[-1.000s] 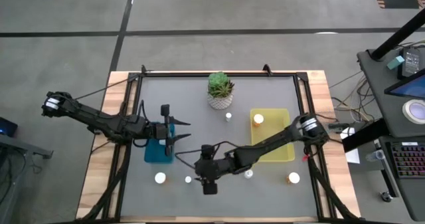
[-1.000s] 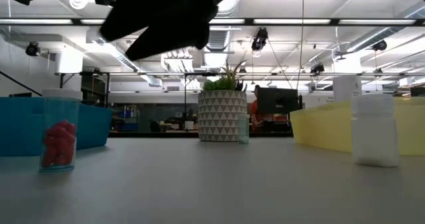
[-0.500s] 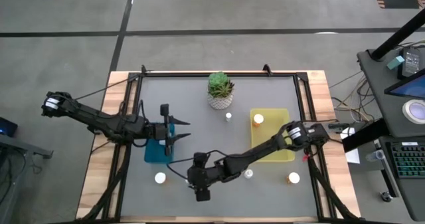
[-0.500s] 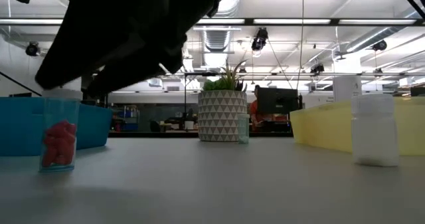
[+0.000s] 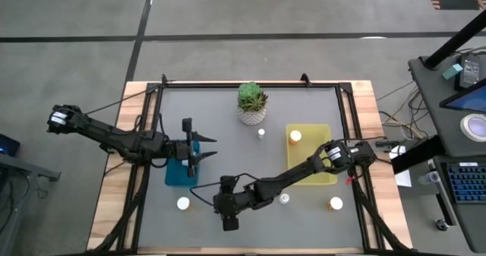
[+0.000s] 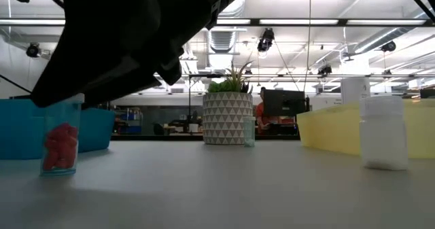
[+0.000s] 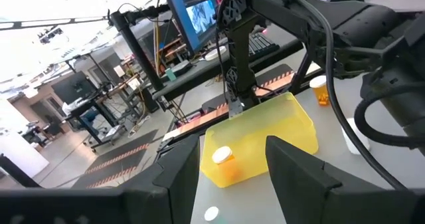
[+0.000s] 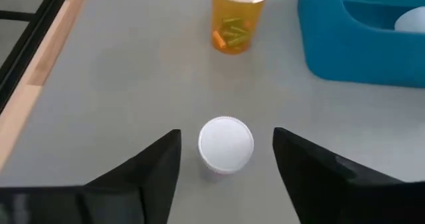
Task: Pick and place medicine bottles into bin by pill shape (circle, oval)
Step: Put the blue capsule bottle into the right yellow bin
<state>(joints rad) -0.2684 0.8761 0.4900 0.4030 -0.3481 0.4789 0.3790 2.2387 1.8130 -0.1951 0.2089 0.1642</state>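
While the right gripper (image 8: 226, 177) hangs low over the near middle of the grey table (image 5: 228, 119), its two dark fingers (image 8: 136, 174) stand wide apart and hold nothing. A small clear bottle with a round white cap (image 8: 226, 144) stands upright on the mat in the gap between the fingers, touching neither. Just beyond it stands an amber-orange bottle with a white cap (image 8: 237, 16), upright, with small pills showing through its wall. Beside that, the corner of the blue plastic bin (image 8: 362, 41) comes into the right wrist view, with a pale rounded thing lying inside.

In the high view the right gripper (image 5: 228, 211) covers the small bottle, and the amber one shows as a white cap (image 5: 183, 203) near it toward the left. The left gripper (image 5: 199, 148) hovers over the blue bin (image 5: 176, 174), its fingers (image 7: 302, 177) parted and empty.

Across the table lies the yellow plastic bin (image 5: 323, 146), holding one orange bottle with a white cap (image 5: 295, 136). Three more white-capped bottles stand on the mat: one (image 5: 260, 133) just beside the white patterned pot of green succulent (image 5: 251, 104), one (image 5: 284, 199) close under the right arm, and an amber one (image 5: 335, 203) near the table's right edge.
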